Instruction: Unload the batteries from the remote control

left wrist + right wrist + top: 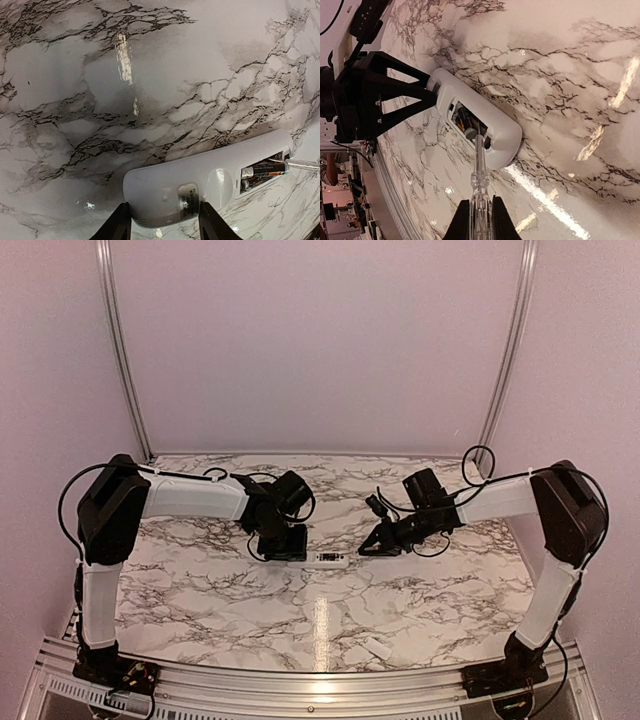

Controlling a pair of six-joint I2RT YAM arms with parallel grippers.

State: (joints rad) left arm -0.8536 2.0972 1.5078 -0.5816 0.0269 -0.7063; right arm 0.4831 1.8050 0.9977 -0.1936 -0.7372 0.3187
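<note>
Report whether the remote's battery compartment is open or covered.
Open: the remote control has nothing covering its compartment, and the batteries lie exposed inside it.

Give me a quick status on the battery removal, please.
Left claw clamps remote control, compartment open. Right claw shut on thin tool, tip at batteries, not yet out. Loose cover piece lies far off.

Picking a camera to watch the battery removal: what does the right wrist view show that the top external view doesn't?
Only the right wrist view: the batteries lying in the remote control's open back, with the clear tool's tip reaching in. Only the top external view: a small white piece lying apart near the table's front edge. Both: the remote control, held at one end by the left gripper.
</note>
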